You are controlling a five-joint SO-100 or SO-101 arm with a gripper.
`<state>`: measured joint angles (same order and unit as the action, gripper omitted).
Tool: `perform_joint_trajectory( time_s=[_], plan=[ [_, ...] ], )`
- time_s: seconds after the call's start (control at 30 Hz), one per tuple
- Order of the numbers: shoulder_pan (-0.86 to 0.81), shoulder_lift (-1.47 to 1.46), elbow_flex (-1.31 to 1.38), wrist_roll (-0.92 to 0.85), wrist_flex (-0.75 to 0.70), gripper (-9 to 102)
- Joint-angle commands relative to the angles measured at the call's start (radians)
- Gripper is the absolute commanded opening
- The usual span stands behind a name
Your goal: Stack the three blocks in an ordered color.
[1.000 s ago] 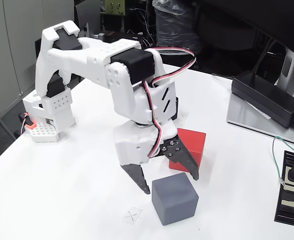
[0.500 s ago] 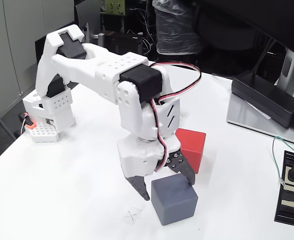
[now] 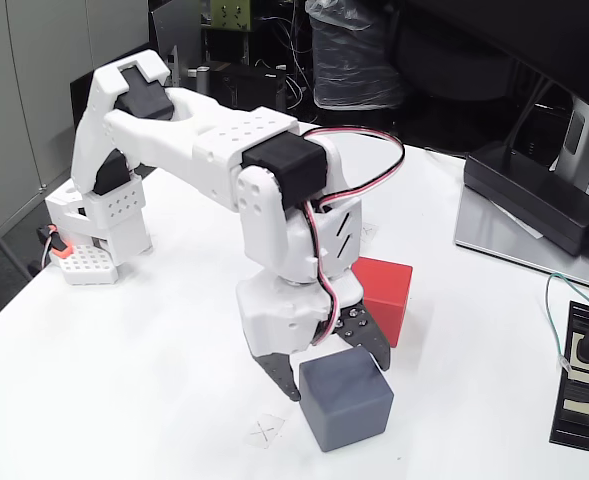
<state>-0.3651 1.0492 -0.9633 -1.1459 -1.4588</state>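
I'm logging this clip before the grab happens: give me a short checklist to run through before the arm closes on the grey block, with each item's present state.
1. Gripper open with its jaws spread: ok.
2. Grey block between the jaws: ok as far as the fixed view shows; one finger sits at its left, the other at its back right top edge.
3. Jaws low enough on the block: cannot tell; the tips look near its upper half.
4. Red block out of the way: cannot tell; it stands close behind the finger on the right of the view.
5. Grey block flat on the table: ok.
6. Servo cable free of the jaws: ok.
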Motion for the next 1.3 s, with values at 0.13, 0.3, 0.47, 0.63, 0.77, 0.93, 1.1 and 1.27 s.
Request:
perform_joint_trajectory(
  time_s=[0.13,0.3,0.47,0.63,0.77,0.93,1.1,1.27],
  plan=[
    [0.003,0.008,0.018,-0.002,-0.002,21],
    [0.003,0.008,0.018,-0.002,-0.002,8],
    [0.003,0.009,0.018,-0.002,-0.003,1],
    [0.003,0.021,0.02,-0.002,-0.006,1],
    [0.005,0.025,0.037,-0.002,-0.074,1],
    [0.003,0.095,0.071,-0.003,-0.124,1],
    [-0.005,0.133,0.087,-0.003,-0.124,1],
    [-0.003,0.135,0.091,-0.003,-0.124,1]
  ],
)
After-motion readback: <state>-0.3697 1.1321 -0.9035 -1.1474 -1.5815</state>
